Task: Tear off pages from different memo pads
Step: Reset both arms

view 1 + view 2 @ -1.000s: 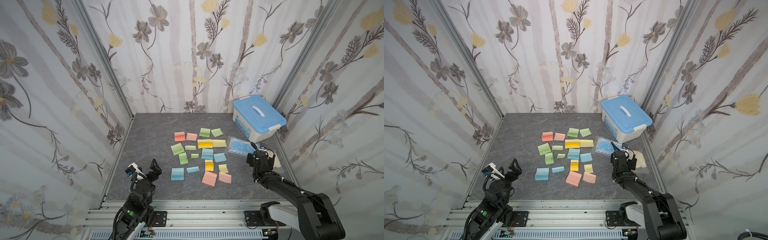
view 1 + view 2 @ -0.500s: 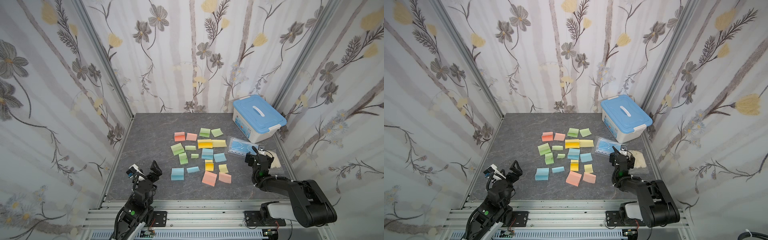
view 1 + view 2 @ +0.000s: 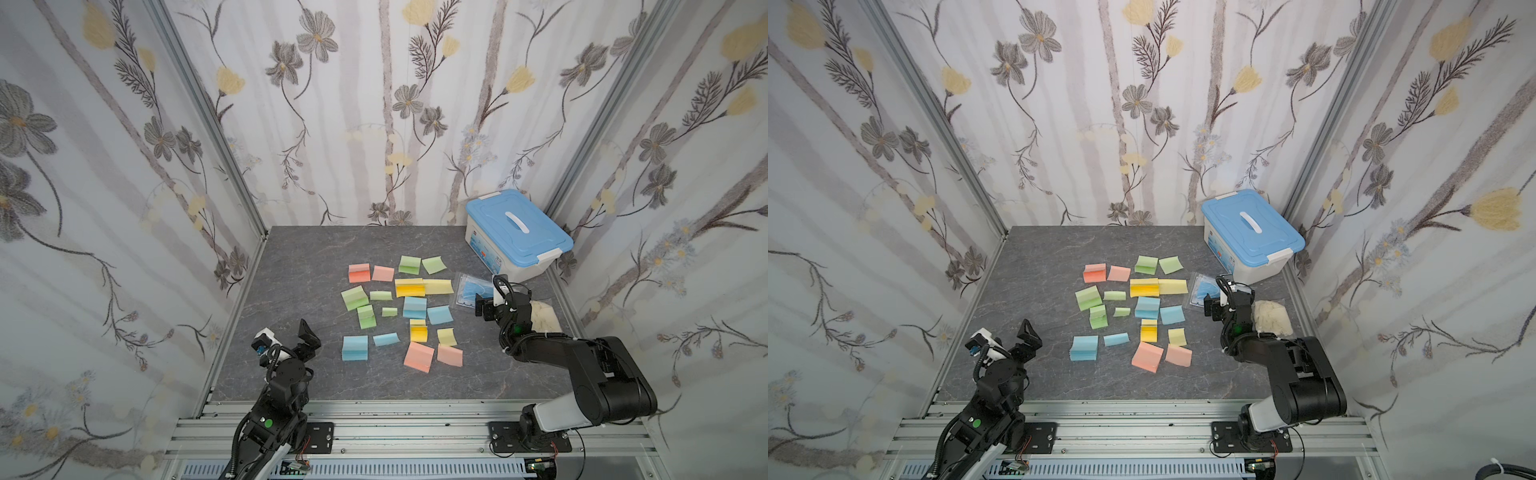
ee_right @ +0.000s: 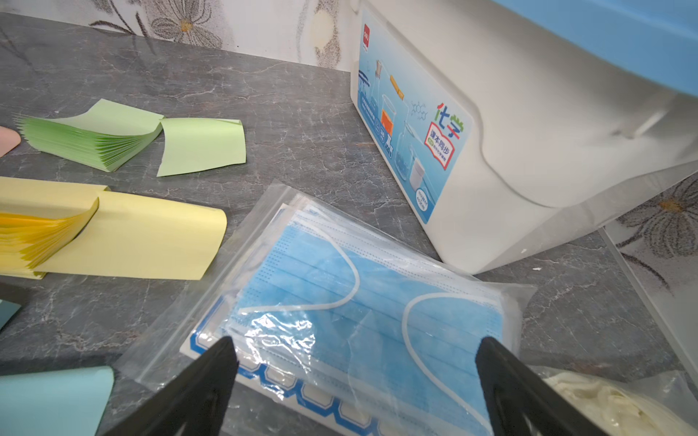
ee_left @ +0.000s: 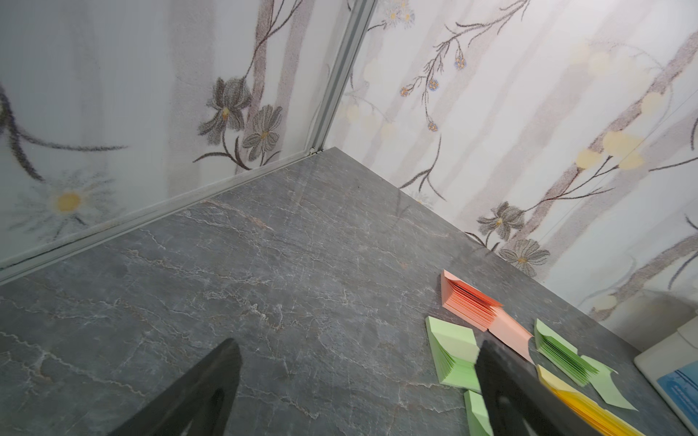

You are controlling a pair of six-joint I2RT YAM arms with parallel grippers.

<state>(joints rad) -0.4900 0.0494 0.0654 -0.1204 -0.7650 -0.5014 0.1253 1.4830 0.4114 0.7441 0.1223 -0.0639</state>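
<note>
The memo pads (image 3: pixel 354 348) and loose pages (image 3: pixel 437 286) lie mid-frame on the bench (image 3: pixel 291 270) in both top views. Likely light, floppy paper: pinch a curled top-leaf edge. Both the left tool (image 5: pixel 355 347) and right tool (image 4: pixel 357 341) gape empty.

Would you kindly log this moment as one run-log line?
left tool open, empty | right tool open, empty, over clear packet of blue masks | pastel square memo pads and loose paper pages lying on grey table
</note>
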